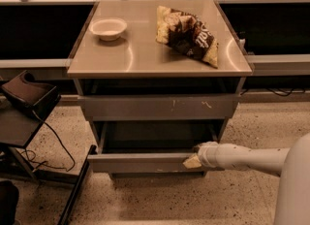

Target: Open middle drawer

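The middle drawer (145, 163) is a wide shallow grey front with a faint pale scuff on its lower edge. It stands pulled out from the cabinet, and its dark inside (155, 136) shows behind the front. My gripper (192, 161) comes in from the right on a white arm (242, 157). It sits at the top edge of this drawer's front, near its right end. Above is the taller grey front with white scratch marks (160, 106), pushed in. A narrow grey front (155, 174) shows just below the middle drawer.
On the cabinet top (145, 54) stand a pale bowl (108, 28) and a chip bag (188, 35). A dark chair or stand with a cable (26, 100) is at the left, close to the drawer's left corner. Speckled floor (160, 200) lies in front.
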`<state>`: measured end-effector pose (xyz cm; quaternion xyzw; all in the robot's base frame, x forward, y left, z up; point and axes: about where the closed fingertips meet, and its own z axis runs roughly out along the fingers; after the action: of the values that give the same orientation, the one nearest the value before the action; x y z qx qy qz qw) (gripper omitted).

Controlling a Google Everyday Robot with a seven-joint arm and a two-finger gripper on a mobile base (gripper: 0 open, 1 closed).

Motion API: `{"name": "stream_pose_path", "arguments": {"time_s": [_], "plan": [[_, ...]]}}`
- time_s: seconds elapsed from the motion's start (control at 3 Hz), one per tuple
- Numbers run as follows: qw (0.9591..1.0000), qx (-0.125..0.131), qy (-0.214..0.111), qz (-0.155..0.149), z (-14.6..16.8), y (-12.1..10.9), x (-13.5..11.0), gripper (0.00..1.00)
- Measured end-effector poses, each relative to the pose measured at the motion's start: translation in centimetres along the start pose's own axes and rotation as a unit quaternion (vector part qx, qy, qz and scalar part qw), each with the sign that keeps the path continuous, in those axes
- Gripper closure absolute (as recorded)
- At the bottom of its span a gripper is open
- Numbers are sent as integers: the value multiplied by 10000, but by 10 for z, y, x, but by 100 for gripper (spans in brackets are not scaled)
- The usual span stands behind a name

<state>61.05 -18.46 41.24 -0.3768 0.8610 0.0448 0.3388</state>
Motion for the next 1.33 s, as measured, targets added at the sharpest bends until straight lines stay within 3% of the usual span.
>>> {"name": "stream_pose_path", "arguments": {"time_s": [1.33], "plan": [[9998,149,-117,-44,-18,24,17,100]]}}
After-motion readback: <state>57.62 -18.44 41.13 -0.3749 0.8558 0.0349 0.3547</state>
